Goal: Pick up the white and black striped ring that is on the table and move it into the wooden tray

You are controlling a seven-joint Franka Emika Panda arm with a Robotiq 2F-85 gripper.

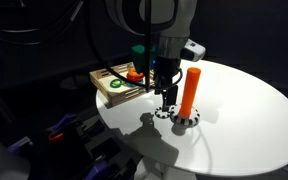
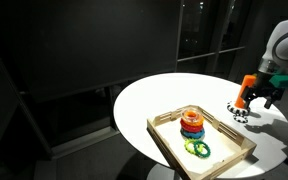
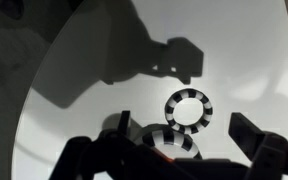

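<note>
A round white table is filling most of both exterior views, standing in a dark room. The robot arm is reaching down over it from above.

The wooden tray is sitting on the table well apart from the gripper. In an exterior view its rim is showing pale wood, and inside it a stack of orange and red rings is standing next to a green ring.

An orange cylinder is standing upright on the table, just beside the gripper. The gripper is hanging low over the tabletop. In the wrist view the gripper is holding its fingers wide apart, so it is open and gripping nothing.

The white and black striped ring is lying flat on the bare table, outside the tray, just ahead of the open fingers. In an exterior view this ring is lying right under the gripper.

A second striped ring is lying just beside it, partly hidden by a dark shape. In an exterior view that second ring is sitting around the cylinder's foot. Whether the two rings are touching, I cannot tell.
</note>
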